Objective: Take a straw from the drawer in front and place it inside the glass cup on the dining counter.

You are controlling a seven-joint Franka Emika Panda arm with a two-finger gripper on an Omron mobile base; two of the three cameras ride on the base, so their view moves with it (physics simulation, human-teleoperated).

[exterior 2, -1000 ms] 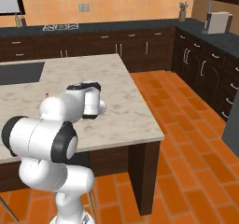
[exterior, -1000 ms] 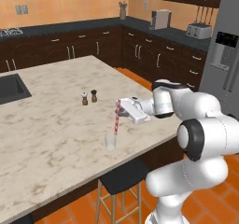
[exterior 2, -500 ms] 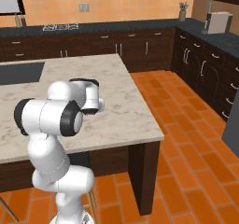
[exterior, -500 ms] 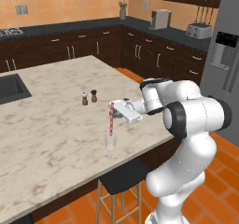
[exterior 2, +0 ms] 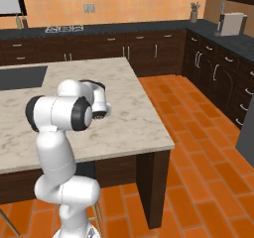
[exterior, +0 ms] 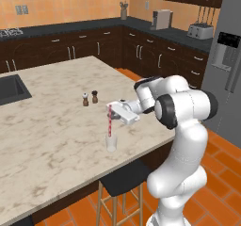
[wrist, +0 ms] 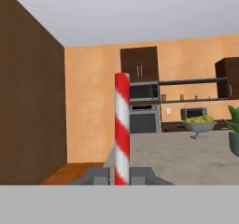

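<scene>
Since before, my arm has swung left; my pincer (exterior: 113, 108) clenches the light, stiff red-and-white striped straw (exterior: 110, 120) near its top, above the small clear glass cup (exterior: 111, 142).

Clear glass cup (exterior: 111, 142); beige marbled dining counter (exterior: 52, 126), smooth matt top.

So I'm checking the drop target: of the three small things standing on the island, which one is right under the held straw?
The clear glass cup, nearest the counter edge. The straw hangs upright over it; the two shakers stand farther back.

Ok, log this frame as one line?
phase: placing | gripper: shut on straw | straw: upright, lower end at glass cup | cup: on dining counter
</scene>
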